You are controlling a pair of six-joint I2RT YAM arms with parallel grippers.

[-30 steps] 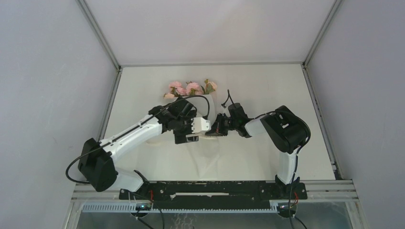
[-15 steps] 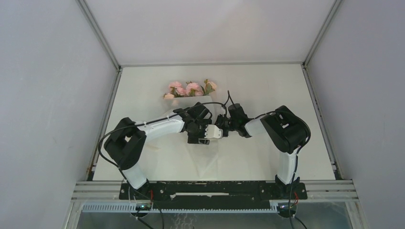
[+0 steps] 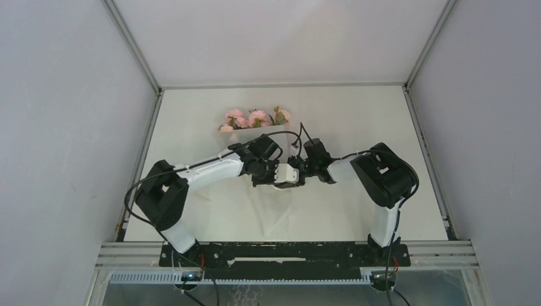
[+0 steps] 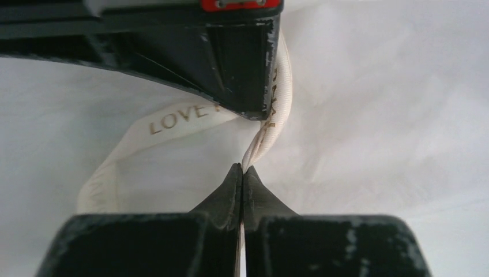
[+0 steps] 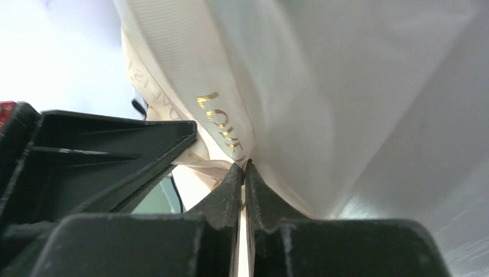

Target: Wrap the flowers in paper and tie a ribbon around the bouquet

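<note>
1. One bunch of flowers [image 3: 252, 118], about four pink blooms, lies at the far middle of the table [image 3: 357, 115]. One sheet of paper [image 3: 275, 207] runs from it toward the near edge.
2. The left arm [image 3: 210, 171] stretches low to the right. The left gripper [image 4: 242, 169] is clamped on the single ribbon [image 4: 173, 122].
3. The right arm [image 3: 383, 178] folds leftward. The right gripper [image 5: 244, 167] meets the left one tip to tip, pinching the same ribbon.
</note>
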